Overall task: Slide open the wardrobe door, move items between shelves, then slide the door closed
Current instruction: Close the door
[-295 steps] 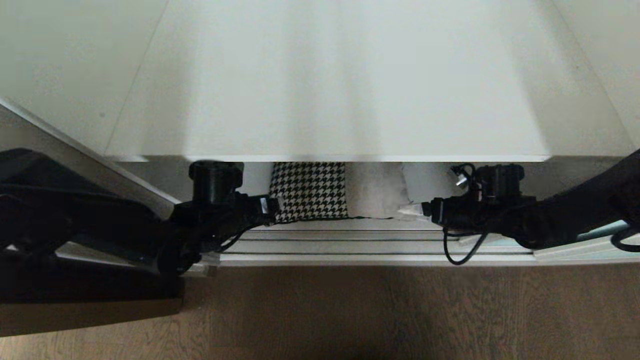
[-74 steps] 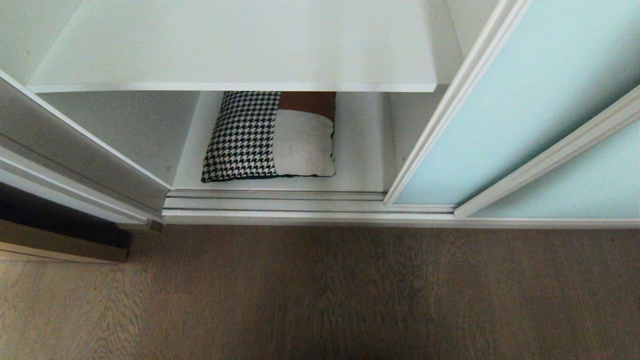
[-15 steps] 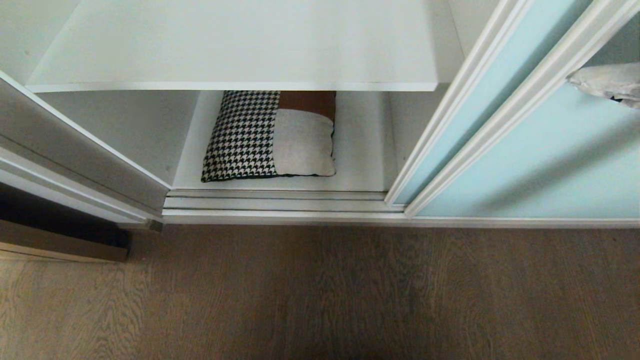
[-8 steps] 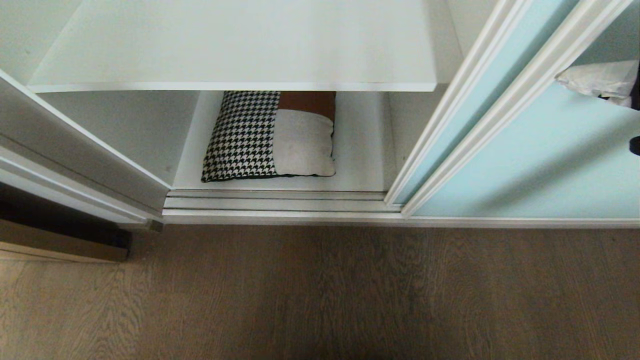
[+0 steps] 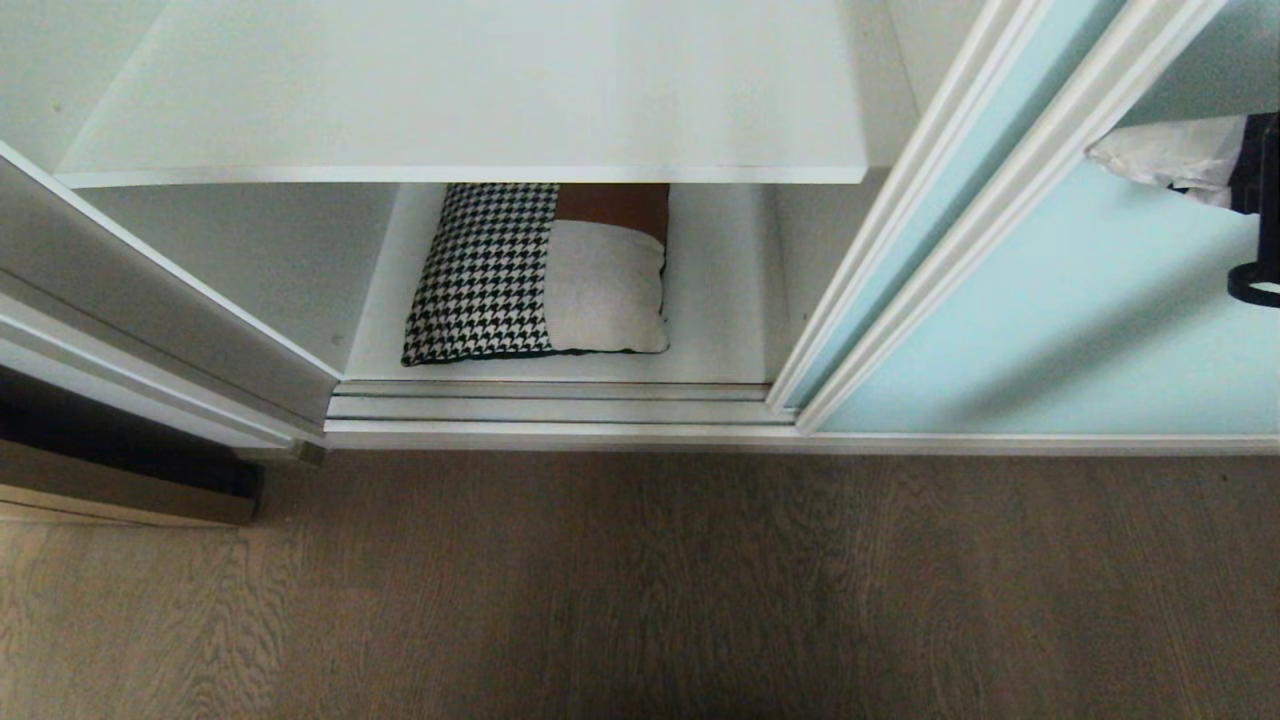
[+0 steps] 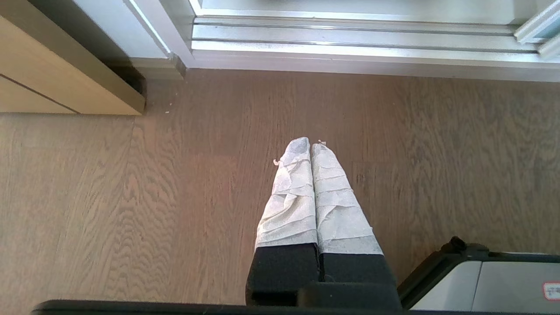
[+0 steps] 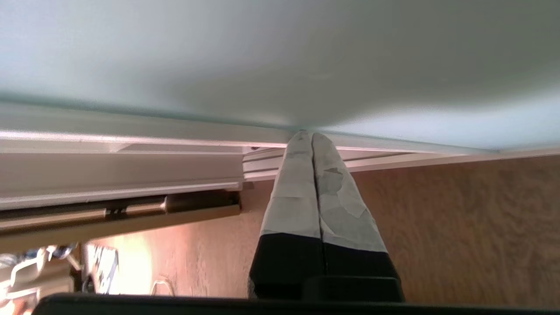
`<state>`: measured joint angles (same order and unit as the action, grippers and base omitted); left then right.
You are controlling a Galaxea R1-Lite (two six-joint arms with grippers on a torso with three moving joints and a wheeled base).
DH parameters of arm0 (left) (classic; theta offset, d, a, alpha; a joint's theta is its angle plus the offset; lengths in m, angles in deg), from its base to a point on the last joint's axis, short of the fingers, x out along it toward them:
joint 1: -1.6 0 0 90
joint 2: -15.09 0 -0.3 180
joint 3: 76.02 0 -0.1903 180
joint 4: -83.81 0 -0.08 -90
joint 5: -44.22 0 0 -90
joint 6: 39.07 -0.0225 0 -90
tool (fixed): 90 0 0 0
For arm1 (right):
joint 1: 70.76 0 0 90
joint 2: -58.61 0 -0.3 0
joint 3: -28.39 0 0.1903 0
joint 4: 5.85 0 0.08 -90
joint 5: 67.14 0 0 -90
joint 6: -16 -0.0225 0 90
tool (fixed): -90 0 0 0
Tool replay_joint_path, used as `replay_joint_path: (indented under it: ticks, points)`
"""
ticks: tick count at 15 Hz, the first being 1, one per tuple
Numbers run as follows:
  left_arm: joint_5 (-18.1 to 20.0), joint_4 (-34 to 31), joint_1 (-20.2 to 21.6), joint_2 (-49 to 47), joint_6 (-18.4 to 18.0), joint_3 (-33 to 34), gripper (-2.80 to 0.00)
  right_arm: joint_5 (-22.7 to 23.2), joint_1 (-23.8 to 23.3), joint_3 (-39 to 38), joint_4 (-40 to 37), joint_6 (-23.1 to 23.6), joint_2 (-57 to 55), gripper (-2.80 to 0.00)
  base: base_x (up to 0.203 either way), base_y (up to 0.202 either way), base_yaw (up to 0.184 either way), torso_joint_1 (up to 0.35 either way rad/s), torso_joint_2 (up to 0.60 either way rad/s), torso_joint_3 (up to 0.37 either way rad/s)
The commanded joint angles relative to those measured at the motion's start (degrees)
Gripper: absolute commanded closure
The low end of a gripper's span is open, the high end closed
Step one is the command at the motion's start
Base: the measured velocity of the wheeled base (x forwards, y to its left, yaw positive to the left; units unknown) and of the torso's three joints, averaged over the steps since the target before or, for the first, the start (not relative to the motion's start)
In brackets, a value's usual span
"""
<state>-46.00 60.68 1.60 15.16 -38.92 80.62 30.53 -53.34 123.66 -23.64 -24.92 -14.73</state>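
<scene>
At the far left our left gripper (image 6: 310, 146) hangs over the wood floor (image 5: 640, 590), its wrapped fingers (image 6: 291, 197) pressed together on nothing. Next we see the open compartment: a single patchwork cushion — houndstooth, cream and brown — lies on the lower shelf (image 5: 715, 330), beneath the upper shelf (image 5: 470, 90). To the right stands the sliding door (image 5: 1060, 330), partly drawn across. Our right gripper (image 7: 306, 135) is closed and empty — its fingertips (image 5: 1160, 155) meet the aqua glass just beside the door's pale frame.
</scene>
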Motion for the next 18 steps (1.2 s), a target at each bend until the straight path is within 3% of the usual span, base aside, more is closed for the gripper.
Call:
replay_joint_path:
  ticks: [1,6,12,18]
  points:
    - [0.0,0.0,0.0,-0.1,0.0,0.1,0.0,0.1,2.4,1.1,1.1,-0.2,-2.8,0.0,0.0,0.0,0.0,0.0,0.0,0.0]
    - [0.0,0.0,0.0,-0.1,0.0,0.1,0.0,-1.1,12.7,4.3,1.1,0.1,-5.7,0.0,0.0,0.0,0.0,0.0,0.0,0.0]
    - [0.0,0.0,0.0,-0.1,0.0,0.1,0.0,-8.7,33.0,7.4,0.8,7.1,-10.6,0.0,0.0,0.0,0.0,0.0,0.0,0.0]
    - [0.0,0.0,0.0,-0.1,0.0,0.1,0.0,-9.0,35.3,1.8,-0.9,9.7,3.9,0.0,0.0,0.0,0.0,0.0,0.0,0.0]
